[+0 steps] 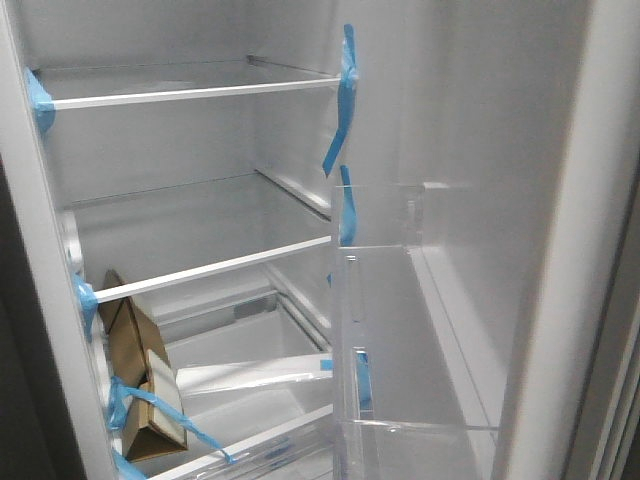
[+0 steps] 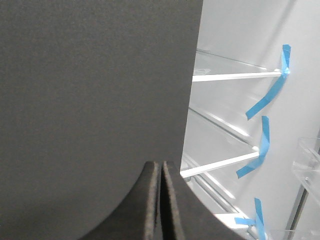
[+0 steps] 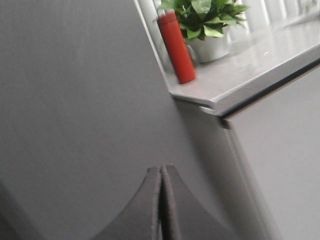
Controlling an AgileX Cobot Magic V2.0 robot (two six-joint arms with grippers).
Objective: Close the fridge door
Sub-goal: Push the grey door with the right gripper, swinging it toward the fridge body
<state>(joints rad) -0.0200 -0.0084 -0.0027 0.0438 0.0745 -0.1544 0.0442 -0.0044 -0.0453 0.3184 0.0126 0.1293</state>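
Observation:
The fridge door (image 1: 470,180) stands open at the right of the front view, its white inner lining toward me, with clear plastic bins (image 1: 385,330) and blue tape strips (image 1: 347,215). Neither gripper shows in the front view. My left gripper (image 2: 161,164) is shut and empty, its tips in front of a matte dark grey panel (image 2: 90,90) with no bins, beside the open fridge interior (image 2: 235,105). My right gripper (image 3: 161,167) is shut and empty, its tips close to a matte dark grey face (image 3: 75,100) that looks like the door's outer side; contact cannot be told.
Inside the fridge are glass shelves (image 1: 200,92) taped with blue strips and a brown cardboard carton (image 1: 140,370) low at the left. Beyond the grey face stand a pale grey cabinet door (image 3: 280,165) and a counter (image 3: 250,65) with a red bottle (image 3: 176,47) and a potted plant (image 3: 202,12).

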